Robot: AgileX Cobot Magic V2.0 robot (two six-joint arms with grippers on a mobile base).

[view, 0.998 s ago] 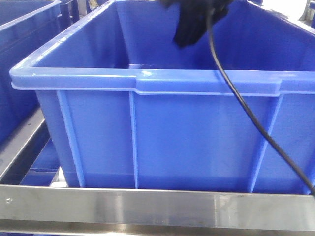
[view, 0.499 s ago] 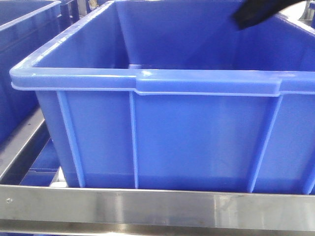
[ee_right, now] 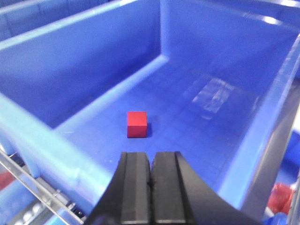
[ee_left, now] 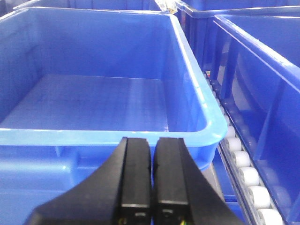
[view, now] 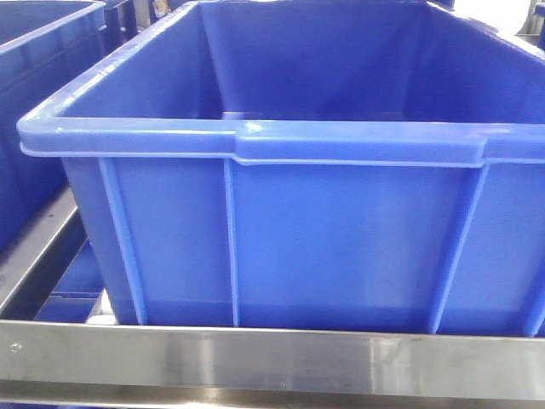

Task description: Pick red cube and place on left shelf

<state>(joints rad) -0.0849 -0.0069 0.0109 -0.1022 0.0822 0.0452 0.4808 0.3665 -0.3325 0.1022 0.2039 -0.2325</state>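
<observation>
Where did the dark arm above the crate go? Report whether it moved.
Yes. It went up and right, clear of the blue crate's rim and out of the front view.

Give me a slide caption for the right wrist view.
Right gripper, jaws shut and empty, above the near rim of a blue crate holding the red cube.

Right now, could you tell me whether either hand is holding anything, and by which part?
Nothing is held. Both the left hand and the right hand are shut and empty; the red cube lies free on the blue crate's floor.
</observation>
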